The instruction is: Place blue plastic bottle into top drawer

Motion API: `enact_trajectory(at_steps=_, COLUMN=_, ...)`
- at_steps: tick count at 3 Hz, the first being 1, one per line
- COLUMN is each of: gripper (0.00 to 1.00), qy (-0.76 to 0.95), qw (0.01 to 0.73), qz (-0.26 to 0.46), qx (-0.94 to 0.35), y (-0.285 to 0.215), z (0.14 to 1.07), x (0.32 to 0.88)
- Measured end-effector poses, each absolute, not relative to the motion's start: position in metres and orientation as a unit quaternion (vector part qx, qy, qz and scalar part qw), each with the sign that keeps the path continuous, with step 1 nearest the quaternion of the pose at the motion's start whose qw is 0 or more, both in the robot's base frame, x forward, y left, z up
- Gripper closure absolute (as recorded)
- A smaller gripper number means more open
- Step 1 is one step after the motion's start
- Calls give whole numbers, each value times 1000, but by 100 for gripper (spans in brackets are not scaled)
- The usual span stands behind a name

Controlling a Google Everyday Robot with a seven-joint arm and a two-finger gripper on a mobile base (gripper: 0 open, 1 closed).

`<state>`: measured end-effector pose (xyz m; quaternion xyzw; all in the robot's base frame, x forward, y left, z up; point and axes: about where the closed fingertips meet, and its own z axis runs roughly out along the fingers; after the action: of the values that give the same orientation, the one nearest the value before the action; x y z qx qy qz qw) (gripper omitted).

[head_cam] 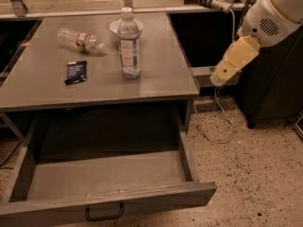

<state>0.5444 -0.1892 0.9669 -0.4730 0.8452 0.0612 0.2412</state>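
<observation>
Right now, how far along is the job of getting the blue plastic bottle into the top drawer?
Done: the top drawer is pulled open, with no bottle inside. In hand: nothing; the gripper hangs in the air to the right of the table, well apart from the blue plastic bottle. Left: that bottle stands upright on the table in front of a white bowl, so reaching, grasping and placing all remain.

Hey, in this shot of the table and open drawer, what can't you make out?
Camera view:
- White bowl: its inside, hidden behind the blue plastic bottle.
- Top drawer: its back, dark under the table; front left corner cut off by the frame edge.
- Black packet: print too small to read.
- Gripper, in the air right of the table: its arm runs off the top edge.
</observation>
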Motion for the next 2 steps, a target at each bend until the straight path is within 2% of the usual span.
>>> enact_trajectory(at_steps=1, gripper=0, qy=835, qw=267, qz=88, qx=-472, y=-178, z=955, x=553)
enact_trajectory(at_steps=2, gripper=0, qy=812, qw=300, qz=128, qx=-483, y=-139, z=947, x=576)
